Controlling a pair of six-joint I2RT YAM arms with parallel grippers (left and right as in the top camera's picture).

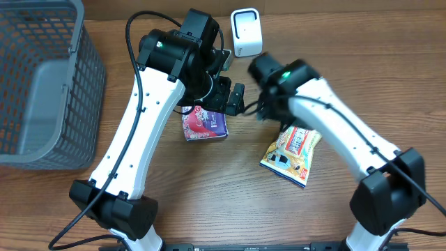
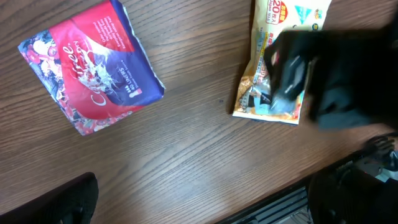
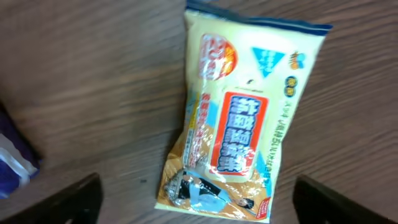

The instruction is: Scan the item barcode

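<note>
Snack bag [image 1: 291,155] lies flat on the table [image 1: 209,202], printed face up, right of the middle and well apart from the scanner [image 1: 247,32] at the far edge, so you can count the scan as not yet done. No barcode shows on the face you see; it may be on the underside, though that is a guess. Your right gripper [image 3: 205,205] hangs well above the bag, jaws spread wide with nothing between them. Your left gripper [image 2: 199,202] is likewise spread and empty, over the wood between the bag and a red packet [image 1: 205,125], which also lies loose. A basket [image 1: 90,84] stands at the far left. By my reckoning nearly everything is left for you: grasp an item, lift it, turn its barcode to the scanner — and which of the two items is meant, you cannot tell from this.
</note>
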